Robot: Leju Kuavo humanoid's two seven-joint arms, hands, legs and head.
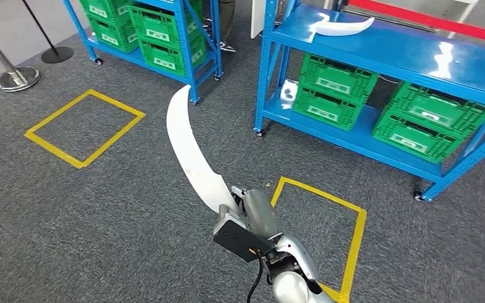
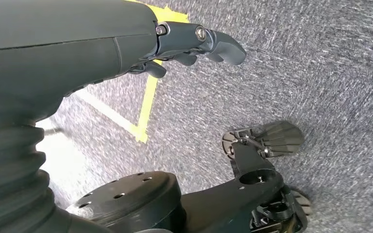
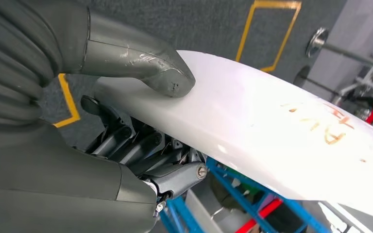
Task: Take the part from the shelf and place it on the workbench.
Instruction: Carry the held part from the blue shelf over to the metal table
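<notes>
The part (image 1: 192,154), a long curved white blade-like panel, is gripped at its near end by the right hand (image 1: 249,211) and rises from it up and to the left over the grey carpet; in the right wrist view the thumb (image 3: 167,77) presses on its upper face while the dark fingers (image 3: 141,148) curl beneath, with orange marks on the part; the right arm reaches forward from below, the hand over a yellow square (image 1: 328,233); the left hand (image 2: 194,43) hangs over the carpet, fingers loosely curled, holding nothing; a second white part (image 1: 341,26) lies on the blue shelf (image 1: 417,57) ahead, above green crates (image 1: 338,88).
</notes>
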